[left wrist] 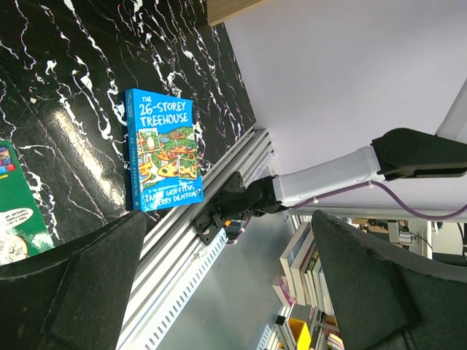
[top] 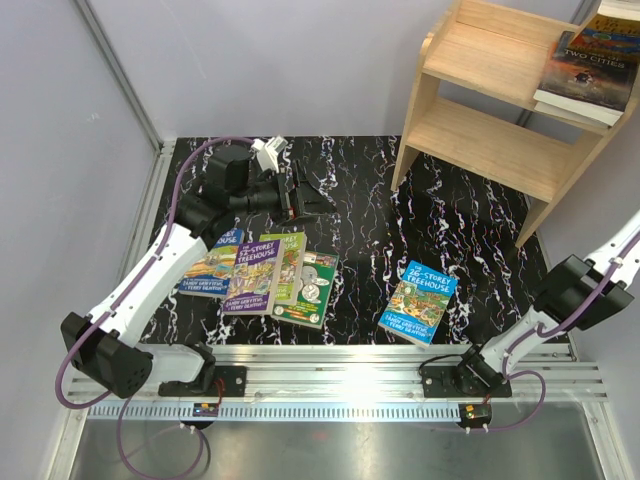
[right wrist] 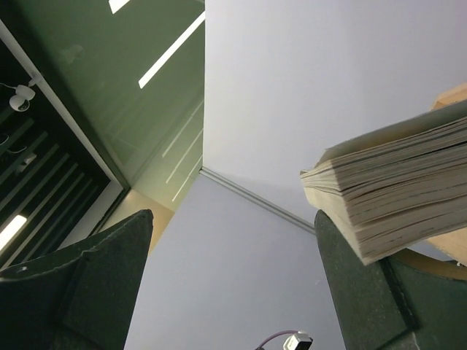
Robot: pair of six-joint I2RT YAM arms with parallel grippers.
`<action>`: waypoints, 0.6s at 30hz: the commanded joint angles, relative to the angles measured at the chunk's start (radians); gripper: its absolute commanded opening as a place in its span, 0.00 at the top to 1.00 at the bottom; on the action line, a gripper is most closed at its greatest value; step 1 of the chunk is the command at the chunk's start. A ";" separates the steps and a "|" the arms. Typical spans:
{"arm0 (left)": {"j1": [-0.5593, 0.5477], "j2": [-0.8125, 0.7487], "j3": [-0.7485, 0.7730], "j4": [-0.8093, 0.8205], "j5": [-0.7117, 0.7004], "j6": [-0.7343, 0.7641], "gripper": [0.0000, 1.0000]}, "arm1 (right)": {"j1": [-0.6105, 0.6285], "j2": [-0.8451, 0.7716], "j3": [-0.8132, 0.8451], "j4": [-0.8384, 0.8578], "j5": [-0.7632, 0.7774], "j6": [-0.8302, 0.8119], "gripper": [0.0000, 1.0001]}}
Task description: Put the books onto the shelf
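Note:
Several books lie overlapped on the black marbled table at the left: a blue one (top: 212, 266), a purple one (top: 250, 276) and green ones (top: 313, 288). One blue "26-Storey Treehouse" book (top: 421, 301) (left wrist: 162, 149) lies alone near the front rail. My left gripper (top: 315, 203) (left wrist: 226, 284) hovers open and holds nothing, just behind the left group. The light wooden shelf (top: 480, 125) stands at the back right, with a dark "Two Cities" book (top: 588, 78) on a stack at its right end. My right gripper (right wrist: 233, 292) is open and points upward. Book page edges (right wrist: 387, 197) overhang beside its right finger.
A metal rail (top: 350, 375) runs along the table's near edge. Grey walls close the left and back sides. The right arm (top: 575, 295) rises at the right and leaves the top view. More stacked books (left wrist: 306, 270) sit beyond the rail, off the table.

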 commanded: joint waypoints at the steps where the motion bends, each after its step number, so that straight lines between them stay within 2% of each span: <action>1: 0.009 -0.028 -0.004 0.041 0.024 0.004 0.01 | -0.022 -0.103 -0.059 0.080 0.066 0.634 0.00; 5: 0.010 -0.029 -0.007 0.038 0.026 0.005 0.01 | -0.022 -0.175 -0.136 0.132 0.060 0.649 0.02; 8: 0.012 -0.029 -0.009 0.041 0.028 0.004 0.01 | -0.022 -0.272 -0.261 0.168 0.015 0.623 0.02; 11: 0.012 -0.028 -0.010 0.044 0.029 0.002 0.01 | -0.022 -0.384 -0.529 0.175 -0.029 0.565 0.02; 12: 0.012 -0.028 -0.012 0.047 0.029 0.002 0.01 | -0.023 -0.453 -0.665 0.175 -0.037 0.556 0.02; 13: 0.013 -0.026 -0.012 0.049 0.031 0.001 0.01 | -0.022 -0.479 -0.717 0.176 -0.040 0.535 0.02; 15: 0.012 -0.023 -0.010 0.050 0.035 0.001 0.01 | -0.022 -0.513 -0.788 0.216 -0.054 0.518 0.04; 18: 0.012 -0.022 -0.013 0.049 0.037 0.002 0.01 | -0.022 -0.492 -0.741 0.230 -0.113 0.458 0.04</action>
